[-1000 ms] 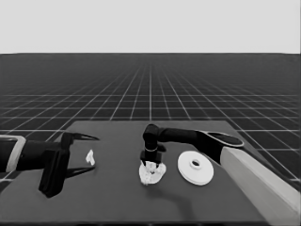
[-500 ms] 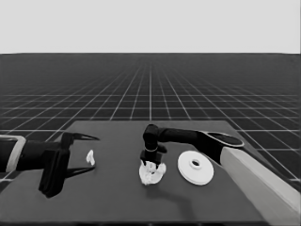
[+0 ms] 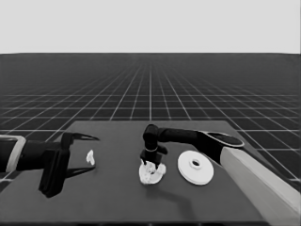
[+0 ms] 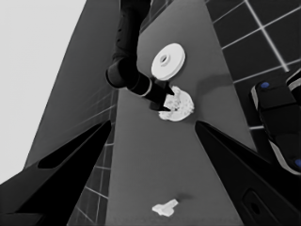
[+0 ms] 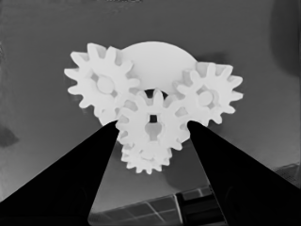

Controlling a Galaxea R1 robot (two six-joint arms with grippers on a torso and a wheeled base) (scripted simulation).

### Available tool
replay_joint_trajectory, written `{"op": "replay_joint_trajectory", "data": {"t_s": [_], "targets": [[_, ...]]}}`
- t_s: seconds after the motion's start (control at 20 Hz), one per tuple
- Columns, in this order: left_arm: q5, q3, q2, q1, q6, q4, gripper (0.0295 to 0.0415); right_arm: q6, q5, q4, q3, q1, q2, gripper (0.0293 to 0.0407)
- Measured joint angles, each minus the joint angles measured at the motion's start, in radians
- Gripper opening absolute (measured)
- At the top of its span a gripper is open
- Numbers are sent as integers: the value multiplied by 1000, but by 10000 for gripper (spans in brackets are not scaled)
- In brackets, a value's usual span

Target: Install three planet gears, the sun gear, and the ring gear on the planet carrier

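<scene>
1. Frame centre: three planet gears point(image 5: 101, 87) seated on the smaller round part point(image 3: 151, 174).
2. Right pincer point(image 5: 153, 129) grips the sun gear point(image 5: 151, 126) between them.
3. Larger round part point(image 3: 195, 167), right of centre on the desk point(image 3: 117, 202), uninstalled.
4. Left pincer point(image 3: 80, 153) parked frame left, spread wide, empty.

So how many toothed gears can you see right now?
4, all on the smaller round part under the right tool: one gear in the middle, one on either side, one mostly hidden beneath the middle gear.
</scene>
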Motion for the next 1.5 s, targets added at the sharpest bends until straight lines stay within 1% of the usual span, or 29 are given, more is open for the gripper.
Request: {"op": "replay_joint_trajectory", "data": {"t_s": [1.5], "targets": [[0, 0, 0, 0, 0, 0, 385, 314, 0, 0, 0, 0, 0, 309]]}}
